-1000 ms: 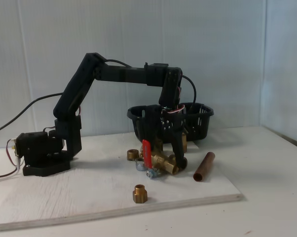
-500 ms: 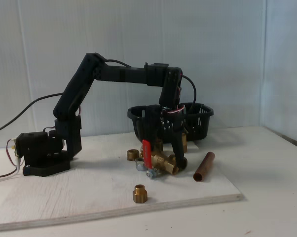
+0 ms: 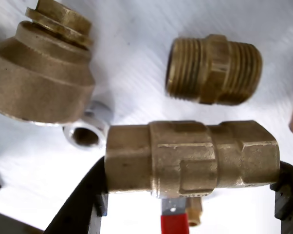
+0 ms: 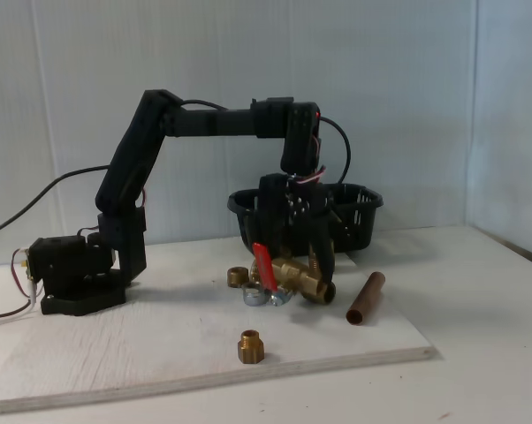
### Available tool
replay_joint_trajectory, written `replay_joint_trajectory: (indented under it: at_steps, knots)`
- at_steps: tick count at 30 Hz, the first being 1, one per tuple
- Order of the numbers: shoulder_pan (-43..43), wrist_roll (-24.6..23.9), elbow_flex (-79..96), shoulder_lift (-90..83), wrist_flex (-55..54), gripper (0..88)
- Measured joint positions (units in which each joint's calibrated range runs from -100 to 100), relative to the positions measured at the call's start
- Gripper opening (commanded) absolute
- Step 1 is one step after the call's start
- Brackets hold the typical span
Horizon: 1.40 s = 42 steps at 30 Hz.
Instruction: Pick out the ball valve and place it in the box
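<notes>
The gripper (image 4: 303, 265) pinches the ball valve (image 3: 192, 156) end to end, its 2 black fingers (image 3: 85, 204) on the brass ends, just above the board in front of the box (image 4: 354, 212). Solid brass looks heavy and slick; it tilts, so it may slip.

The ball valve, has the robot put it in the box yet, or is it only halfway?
About halfway. Done: the gripper has closed on the ball valve, a finger at each end in the wrist view. In hand: in the fixed view the ball valve hangs tilted in the gripper, just off the board. Left: carrying it back to the box behind and letting go.
</notes>
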Motion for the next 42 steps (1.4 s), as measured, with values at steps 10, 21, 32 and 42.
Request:
replay_joint_trajectory:
  at_steps: [10, 21, 32, 42]
  knots:
    - [-1.8, 0.0, 0.0, -5.1, 0.0, 18.8]
    - [-6.2, 0.0, 0.0, -12.4, 0.2, 18.8]
    - [-12.8, 0.0, 0.0, -20.8, 0.3, 18.8]
    - [-21.3, 0.0, 0.0, -27.6, 0.3, 18.8]
